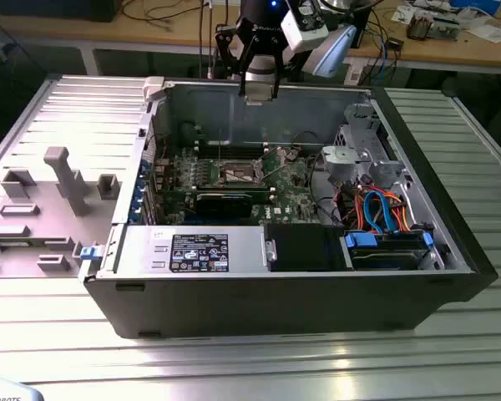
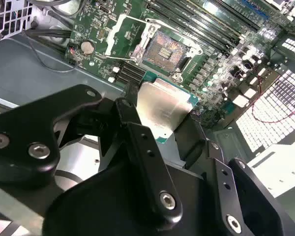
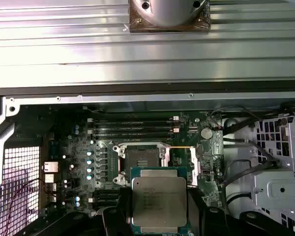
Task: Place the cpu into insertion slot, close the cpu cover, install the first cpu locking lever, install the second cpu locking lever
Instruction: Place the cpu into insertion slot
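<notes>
My gripper point(image 1: 259, 90) hangs above the far wall of the open computer case point(image 1: 317, 288), shut on the cpu point(image 3: 160, 199), a flat square chip with a dull silver top and a green rim. In both wrist views the black fingers point(image 2: 137, 132) press on two opposite edges of the cpu point(image 2: 162, 109). The insertion slot point(image 3: 142, 160) lies bare on the green board below, some way from the chip, its dark square centre exposed point(image 2: 167, 48) point(image 1: 238, 174). The cpu cover point(image 2: 122, 33) is swung open beside the slot, on the coin battery's side point(image 3: 194, 164).
Long memory slots point(image 3: 132, 129) run beside the socket. A black expansion card point(image 1: 225, 200) lies nearer the camera. A metal drive cage point(image 1: 363, 154) and orange and blue cables point(image 1: 376, 209) fill the exterior view's right. A grey moulded tray point(image 1: 42, 209) sits left of the case.
</notes>
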`<state>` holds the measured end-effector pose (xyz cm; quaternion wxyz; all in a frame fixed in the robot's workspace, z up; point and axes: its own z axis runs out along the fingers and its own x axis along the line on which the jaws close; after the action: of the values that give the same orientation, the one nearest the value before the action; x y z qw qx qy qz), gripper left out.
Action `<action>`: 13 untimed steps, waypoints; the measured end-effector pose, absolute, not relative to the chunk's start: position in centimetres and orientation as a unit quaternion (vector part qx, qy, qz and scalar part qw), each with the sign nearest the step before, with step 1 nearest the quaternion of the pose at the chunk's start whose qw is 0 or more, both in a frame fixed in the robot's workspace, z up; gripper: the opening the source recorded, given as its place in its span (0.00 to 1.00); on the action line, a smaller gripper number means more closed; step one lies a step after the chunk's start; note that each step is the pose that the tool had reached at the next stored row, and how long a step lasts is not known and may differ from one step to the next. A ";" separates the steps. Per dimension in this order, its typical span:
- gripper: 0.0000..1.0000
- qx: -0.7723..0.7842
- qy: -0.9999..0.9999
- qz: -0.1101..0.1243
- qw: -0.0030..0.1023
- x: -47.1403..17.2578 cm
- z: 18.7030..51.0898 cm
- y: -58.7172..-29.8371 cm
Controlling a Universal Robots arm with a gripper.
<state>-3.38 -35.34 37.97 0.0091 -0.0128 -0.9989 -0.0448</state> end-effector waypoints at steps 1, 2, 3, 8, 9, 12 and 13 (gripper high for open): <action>0.54 -0.013 -0.999 -0.045 0.009 -3.4 38.0 -35.3; 0.54 -0.013 -0.999 -0.045 0.009 -3.4 38.0 -35.3; 0.54 -0.013 -0.999 -0.045 0.009 -3.4 38.0 -35.3; 0.54 -0.013 -0.999 -0.045 0.009 -3.4 38.0 -35.3; 0.54 -0.013 -0.999 -0.045 0.009 -3.4 38.0 -35.3; 0.54 -0.013 -0.999 -0.045 0.009 -3.4 38.0 -35.3; 0.54 -0.014 -0.999 -0.045 0.009 -3.4 38.0 -35.3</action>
<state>-3.38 -35.34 37.97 0.0090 -0.0136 -0.9989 -0.0450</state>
